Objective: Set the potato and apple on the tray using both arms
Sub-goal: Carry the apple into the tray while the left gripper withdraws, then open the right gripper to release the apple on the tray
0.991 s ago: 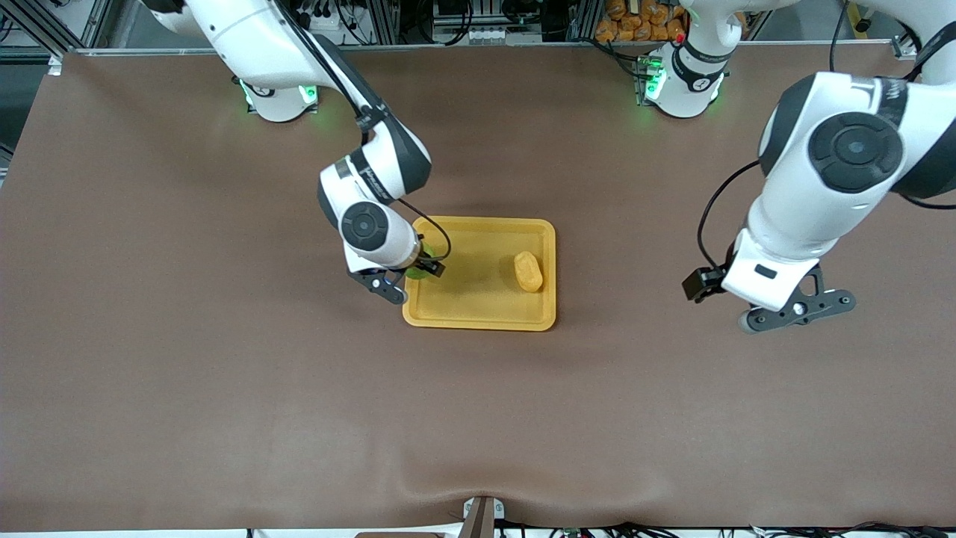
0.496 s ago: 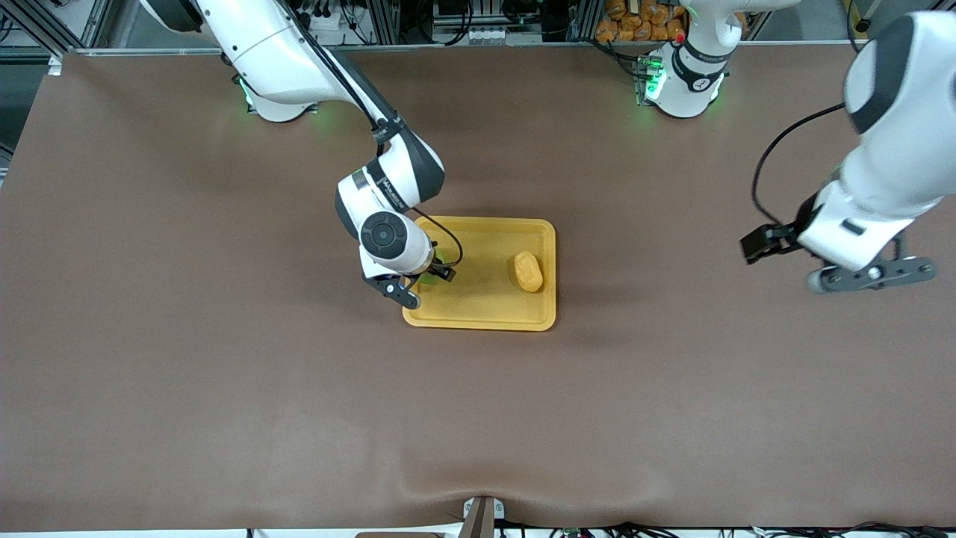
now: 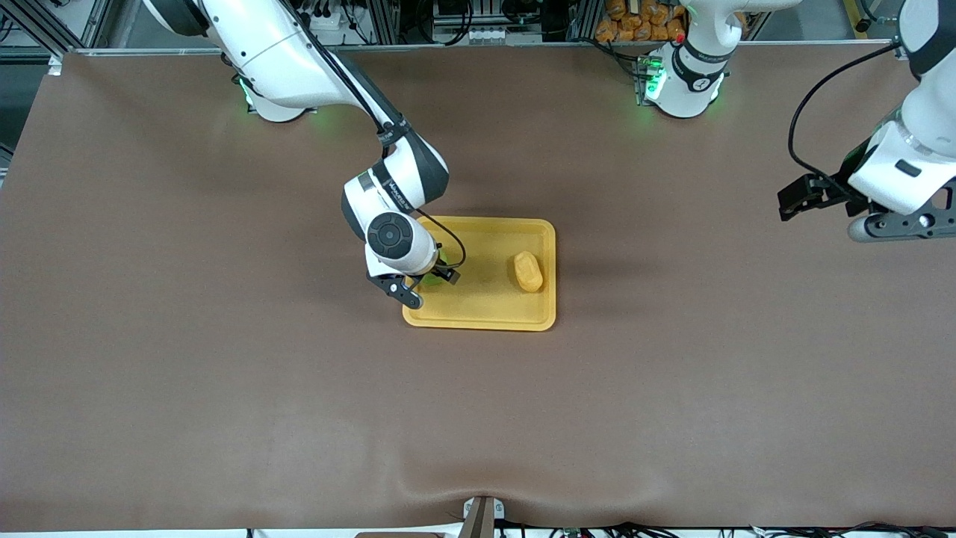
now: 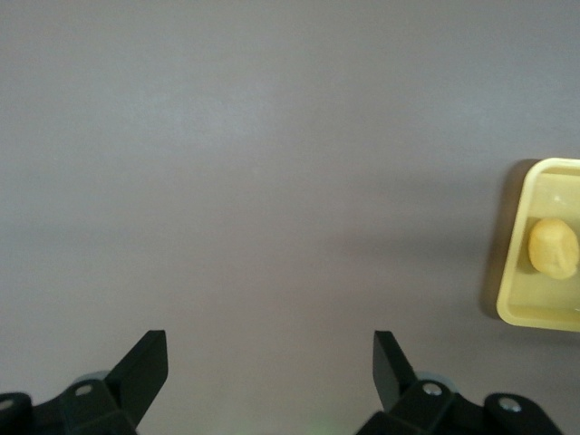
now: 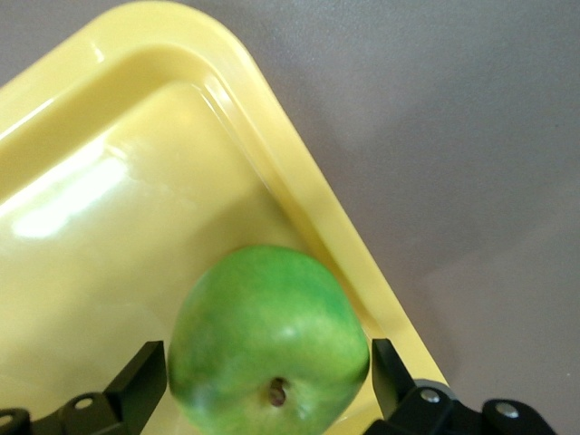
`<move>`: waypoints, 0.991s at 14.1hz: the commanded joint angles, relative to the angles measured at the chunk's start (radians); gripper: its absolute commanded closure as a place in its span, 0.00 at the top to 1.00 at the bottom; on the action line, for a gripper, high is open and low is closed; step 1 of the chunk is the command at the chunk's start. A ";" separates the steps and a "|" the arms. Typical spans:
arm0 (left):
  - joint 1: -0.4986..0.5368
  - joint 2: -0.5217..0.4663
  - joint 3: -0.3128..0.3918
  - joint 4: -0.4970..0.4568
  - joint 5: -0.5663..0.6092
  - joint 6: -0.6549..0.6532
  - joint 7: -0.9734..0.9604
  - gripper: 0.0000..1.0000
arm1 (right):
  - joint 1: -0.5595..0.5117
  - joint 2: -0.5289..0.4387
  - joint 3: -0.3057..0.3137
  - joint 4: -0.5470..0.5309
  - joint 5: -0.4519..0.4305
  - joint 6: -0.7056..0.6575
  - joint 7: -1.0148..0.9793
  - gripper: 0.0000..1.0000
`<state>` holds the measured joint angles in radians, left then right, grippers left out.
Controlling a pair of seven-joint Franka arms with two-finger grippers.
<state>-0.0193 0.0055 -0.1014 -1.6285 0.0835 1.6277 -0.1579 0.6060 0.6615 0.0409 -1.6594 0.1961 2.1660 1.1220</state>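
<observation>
While the apple (image 5: 269, 340) sits between the open right claw (image 5: 269, 385) on the tray (image 5: 299, 213), the open left claw (image 4: 270, 367) is still moving away.

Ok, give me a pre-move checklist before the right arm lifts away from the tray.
1. Apple inside the tray, close to the rim at the right arm's end: ok.
2. Right end effector released: ok, fingers stand apart on either side of the apple, with next to no gap showing at each.
3. Apple settled on the tray floor, not resting on the rim: cannot tell from these views.
4. Potato on the tray, at the left arm's end: ok.
5. Left end effector clear of the tray: ok, open, holding nothing, up over bare table at the left arm's end.
</observation>
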 commanded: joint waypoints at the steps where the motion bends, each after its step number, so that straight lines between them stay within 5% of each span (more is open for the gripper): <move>1: 0.021 -0.030 -0.004 0.006 -0.028 -0.035 0.024 1.00 | 0.005 0.003 -0.007 0.030 0.003 -0.018 0.012 1.00; 10: 0.042 -0.064 0.005 0.016 -0.050 -0.086 0.136 1.00 | -0.057 -0.037 -0.015 0.122 -0.010 -0.218 -0.039 1.00; 14: 0.041 -0.065 0.000 0.016 -0.050 -0.121 0.135 1.00 | -0.133 -0.037 -0.015 0.294 -0.006 -0.426 -0.041 1.00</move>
<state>0.0148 -0.0492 -0.0973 -1.6168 0.0539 1.5304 -0.0415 0.5153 0.6346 0.0142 -1.4514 0.1934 1.8381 1.0892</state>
